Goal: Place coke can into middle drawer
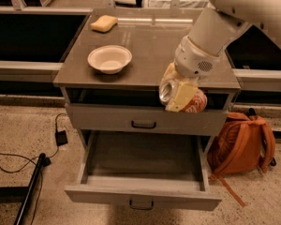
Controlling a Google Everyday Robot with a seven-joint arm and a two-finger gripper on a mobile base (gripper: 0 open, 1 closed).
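Note:
My gripper [180, 92] is shut on the coke can [196, 101], a small red can with a silver end that faces left. I hold it on its side in the air at the cabinet's front edge. The middle drawer [143, 165] is pulled open below, wide and grey, with nothing inside it. The can is above the drawer's right half. My yellowish fingers [180, 95] cover much of the can.
A white bowl [109, 58] and a yellow sponge [103, 23] sit on the cabinet top [150, 41]. An orange backpack [243, 142] leans on the floor at the cabinet's right. Black cables [18, 161] lie on the floor at the left.

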